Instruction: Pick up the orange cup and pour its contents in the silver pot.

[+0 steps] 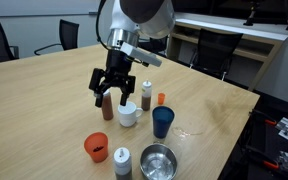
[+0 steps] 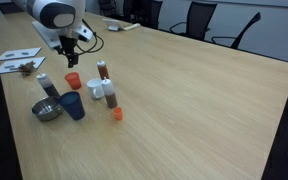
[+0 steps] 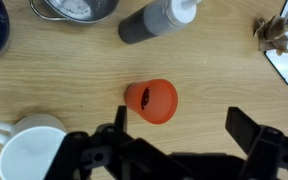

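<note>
The orange cup (image 3: 154, 100) stands upright on the wooden table with something dark inside. It also shows in both exterior views (image 1: 96, 147) (image 2: 73, 81). The silver pot (image 1: 158, 160) (image 2: 47, 109) sits close by, and only part of it shows at the top edge of the wrist view (image 3: 74, 8). My gripper (image 3: 179, 125) (image 1: 114, 88) (image 2: 69, 45) is open and empty and hangs above the table. In the wrist view the cup lies between the fingers, nearer the left one.
A white-topped shaker (image 3: 154, 18) lies between cup and pot. A white mug (image 3: 29, 150), a dark blue cup (image 1: 162, 122), a brown bottle (image 1: 107, 108) and a small orange cup (image 1: 160, 98) stand nearby. Papers (image 2: 14, 60) lie near the table edge.
</note>
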